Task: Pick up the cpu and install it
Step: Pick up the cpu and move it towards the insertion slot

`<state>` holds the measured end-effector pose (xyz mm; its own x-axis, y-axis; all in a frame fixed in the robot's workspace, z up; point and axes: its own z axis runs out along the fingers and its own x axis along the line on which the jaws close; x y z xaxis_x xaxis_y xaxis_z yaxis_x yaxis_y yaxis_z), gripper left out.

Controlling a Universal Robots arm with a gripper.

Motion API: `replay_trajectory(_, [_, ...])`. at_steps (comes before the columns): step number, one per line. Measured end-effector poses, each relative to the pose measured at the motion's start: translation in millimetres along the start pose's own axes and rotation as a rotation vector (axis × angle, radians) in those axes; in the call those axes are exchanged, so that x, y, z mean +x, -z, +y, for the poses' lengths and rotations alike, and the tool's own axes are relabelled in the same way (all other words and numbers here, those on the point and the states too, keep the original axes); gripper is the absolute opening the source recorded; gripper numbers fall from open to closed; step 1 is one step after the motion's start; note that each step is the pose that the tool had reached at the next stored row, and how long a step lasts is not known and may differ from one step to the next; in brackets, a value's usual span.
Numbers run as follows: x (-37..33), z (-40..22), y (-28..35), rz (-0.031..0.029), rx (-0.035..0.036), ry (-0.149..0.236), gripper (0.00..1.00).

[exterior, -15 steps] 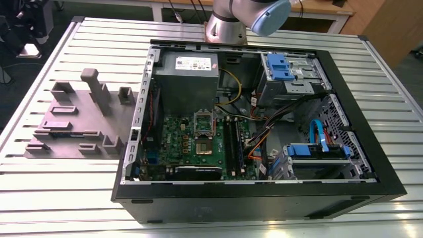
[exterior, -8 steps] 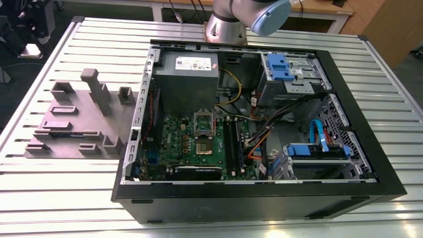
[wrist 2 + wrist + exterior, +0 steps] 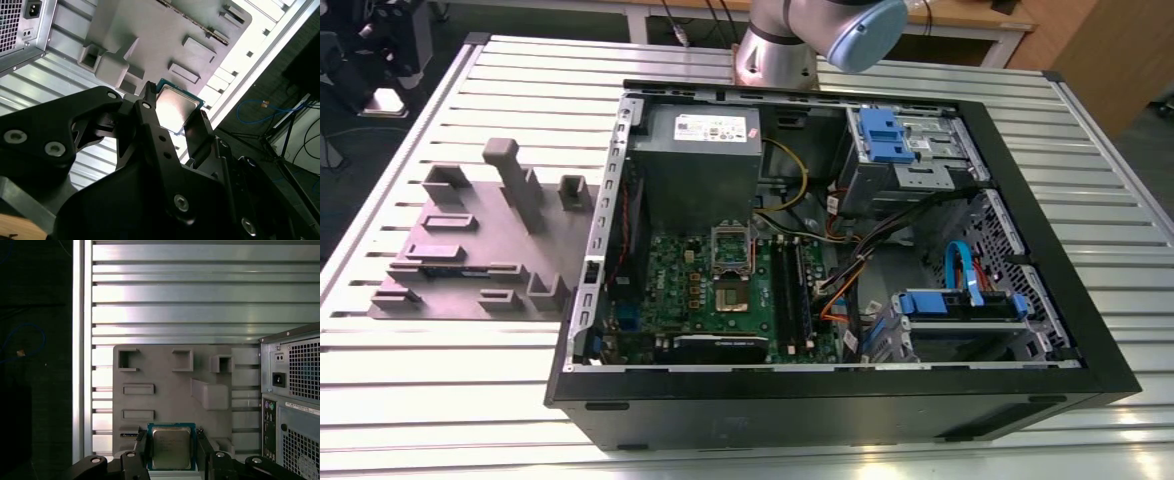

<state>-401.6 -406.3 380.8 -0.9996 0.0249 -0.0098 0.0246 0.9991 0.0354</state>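
While clenched on the cpu, pressing black jaws against two opposite edges of it, one to each side; grasping nothing else. Silver-grey metal top and thin green rim turned to the camera in the first wrist view; same cpu in the second wrist view, top bright with glare.

Behind the cpu in both wrist views: grey fixture with raised blocks and shallow slots, lying on slatted metal counter; cannot tell from these whether the cpu touches the fixture or hangs clear of it. Just beside the fixture in the first wrist view: rear of case, with vent grille and power inlet.

Seen in the exterior view: open black case lying on its side on the counter; fixture at nine o'clock of the case, just beside it; arm at twelve o'clock, running off past the edge. Inside the case: power supply at eleven o'clock; green motherboard at seven o'clock, with socket near its middle; blue drive bays at one o'clock and at four o'clock; loose cables between motherboard and bays.
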Motion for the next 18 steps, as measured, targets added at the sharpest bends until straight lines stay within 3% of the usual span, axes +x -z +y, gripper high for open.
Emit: replay_trajectory(18, [-3.0,0.1,0.0,0.0,0.0,0.0,0.47])
